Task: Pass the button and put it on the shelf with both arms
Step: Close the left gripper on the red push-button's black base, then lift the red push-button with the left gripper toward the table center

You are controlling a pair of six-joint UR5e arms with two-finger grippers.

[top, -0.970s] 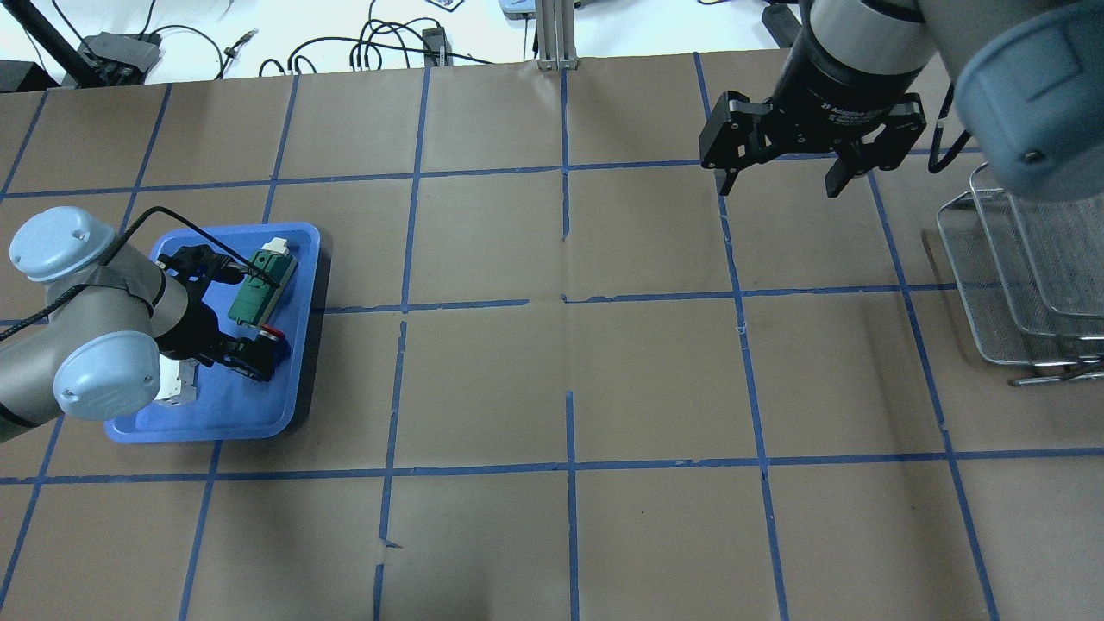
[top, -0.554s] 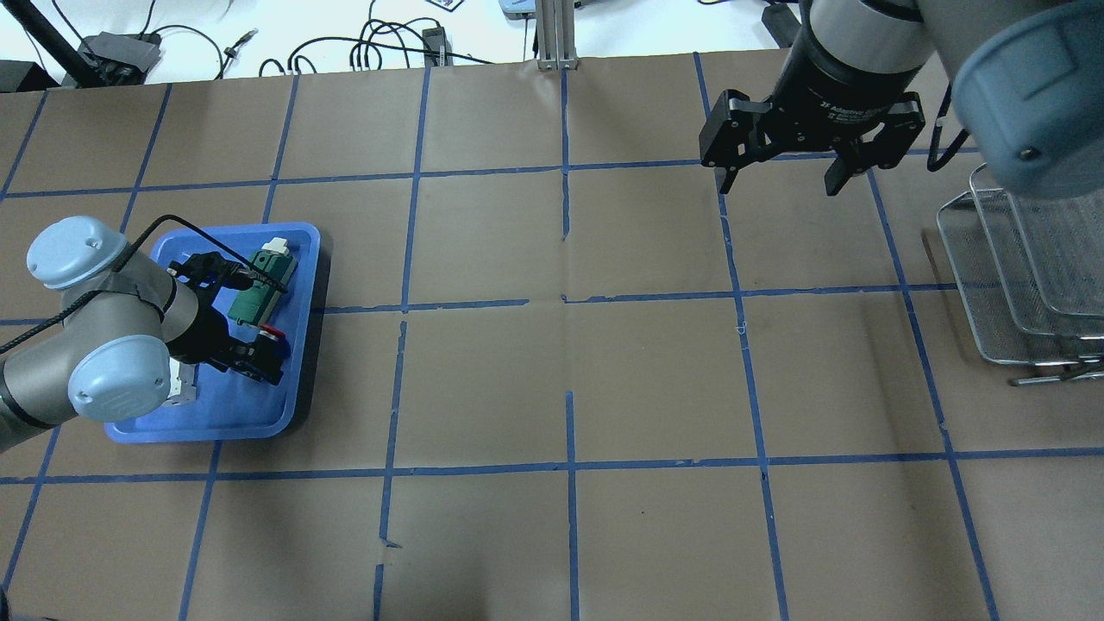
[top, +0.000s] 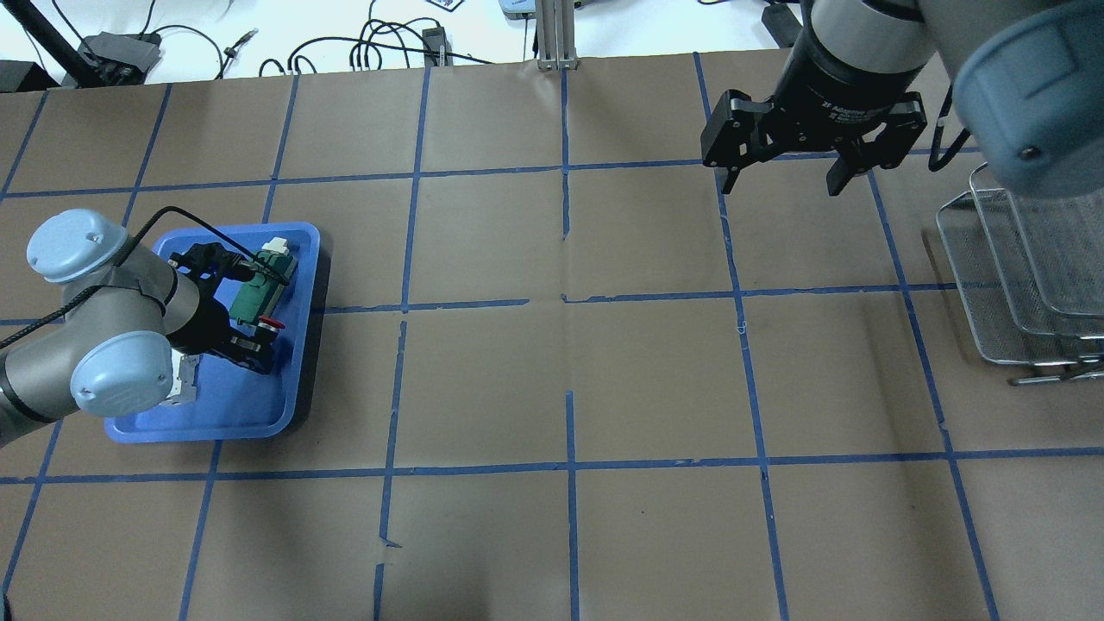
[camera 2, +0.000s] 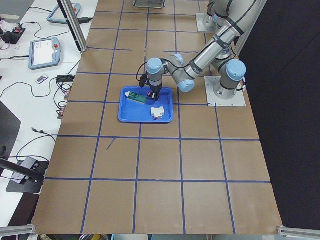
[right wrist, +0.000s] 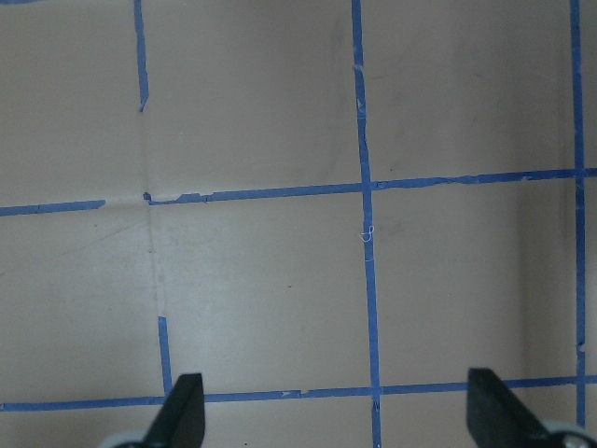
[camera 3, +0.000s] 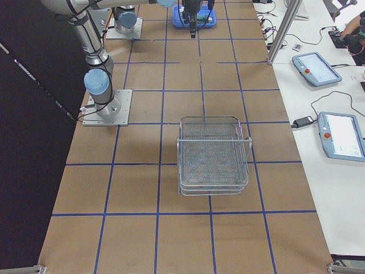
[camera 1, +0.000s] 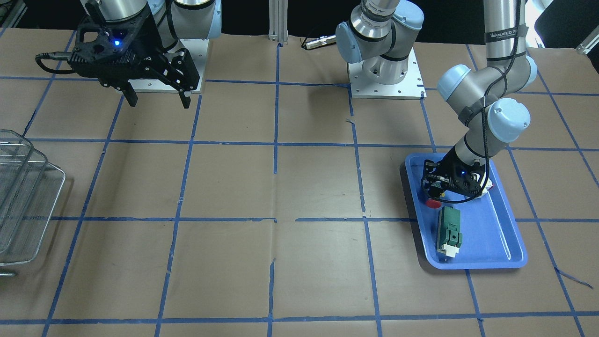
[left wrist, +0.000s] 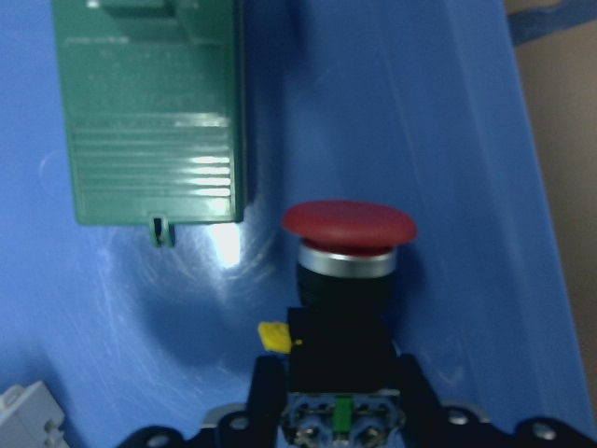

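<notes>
The button (left wrist: 350,222) has a red cap, a black body and a yellow bit. It lies in the blue tray (top: 233,414), next to the green module (top: 259,293). My left gripper (top: 261,343) is low in the tray, with its fingers shut on the button's black body (camera 1: 433,203). My right gripper (top: 780,183) hangs open and empty above the far right of the table. It also shows in the front view (camera 1: 159,100) and over bare paper in the right wrist view (right wrist: 338,415). The wire shelf (top: 1018,285) stands at the right edge, apart from both grippers.
A white breaker block (top: 183,384) lies in the tray's near left corner, partly under my left arm. The brown paper table (top: 569,379) carries blue tape lines. Cables and devices lie beyond the table's far edge. The shelf also shows in the front view (camera 1: 23,201).
My left gripper has drawn its fingers in on the button, and the wrist and red cap have shifted slightly toward the far side. The right arm has hardly moved.
</notes>
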